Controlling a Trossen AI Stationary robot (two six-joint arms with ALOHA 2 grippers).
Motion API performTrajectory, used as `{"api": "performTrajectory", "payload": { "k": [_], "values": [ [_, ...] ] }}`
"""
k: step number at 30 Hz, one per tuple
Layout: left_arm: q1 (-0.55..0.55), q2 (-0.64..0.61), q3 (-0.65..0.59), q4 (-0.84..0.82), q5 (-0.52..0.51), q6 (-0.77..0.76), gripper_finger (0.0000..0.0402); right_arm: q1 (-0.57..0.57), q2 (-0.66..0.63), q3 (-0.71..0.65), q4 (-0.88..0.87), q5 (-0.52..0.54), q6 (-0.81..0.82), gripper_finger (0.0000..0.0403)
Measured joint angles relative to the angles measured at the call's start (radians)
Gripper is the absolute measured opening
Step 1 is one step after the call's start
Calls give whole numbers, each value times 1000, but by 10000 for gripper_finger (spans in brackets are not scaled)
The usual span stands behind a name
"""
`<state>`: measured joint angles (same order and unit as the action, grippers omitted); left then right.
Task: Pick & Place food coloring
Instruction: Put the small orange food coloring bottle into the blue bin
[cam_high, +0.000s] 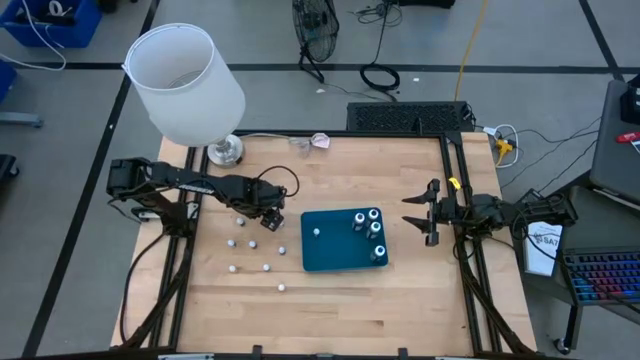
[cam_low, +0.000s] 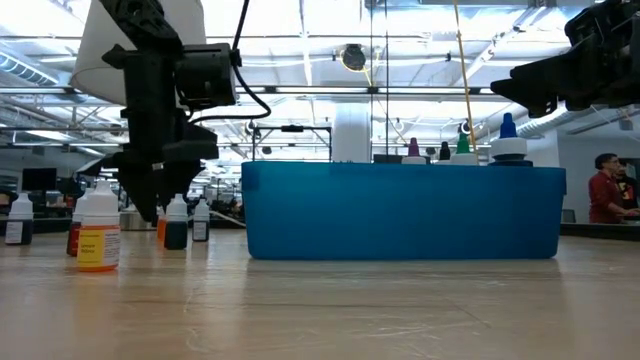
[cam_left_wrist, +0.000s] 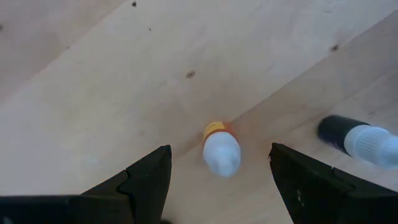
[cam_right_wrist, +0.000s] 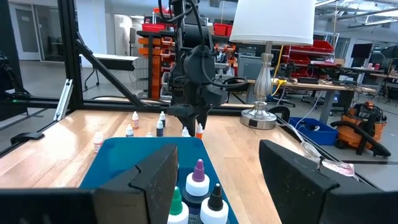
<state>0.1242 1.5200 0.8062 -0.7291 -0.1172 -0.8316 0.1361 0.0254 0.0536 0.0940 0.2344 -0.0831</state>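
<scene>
I'm holding the left arm stretched across the table, its left gripper (cam_high: 268, 212) pointing straight down with fingers (cam_left_wrist: 146, 180) spread wide. I'm keeping the right arm at the table's right edge, right gripper (cam_high: 424, 214) level, fingers (cam_right_wrist: 155, 180) parted.

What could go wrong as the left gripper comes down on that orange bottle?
The left gripper is open above the orange bottle, which stands upright and looks easy to tip if a finger clips it. A dark bottle stands close by and could get bumped. The right gripper waits beside the blue tray.
</scene>
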Motion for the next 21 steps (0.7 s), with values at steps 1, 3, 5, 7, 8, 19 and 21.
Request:
{"api": "performTrajectory", "payload": {
  "k": [1,3,5,7,8,19,21],
  "values": [
    [0,0,0,0,-5,4,273,0,0,0,0,0,0,212],
    [0,0,0,0,-12,12,273,0,0,0,0,0,0,212],
    [1,0,0,0,-13,19,273,0,0,0,0,0,0,213],
    [5,0,0,0,-10,26,273,0,0,0,0,0,0,212],
    [9,0,0,0,-7,29,273,0,0,0,0,0,0,212],
    [34,0,0,1,12,46,273,0,0,0,0,0,0,212],
    [33,0,0,1,13,51,273,0,0,0,0,0,0,212]
  ]
}}
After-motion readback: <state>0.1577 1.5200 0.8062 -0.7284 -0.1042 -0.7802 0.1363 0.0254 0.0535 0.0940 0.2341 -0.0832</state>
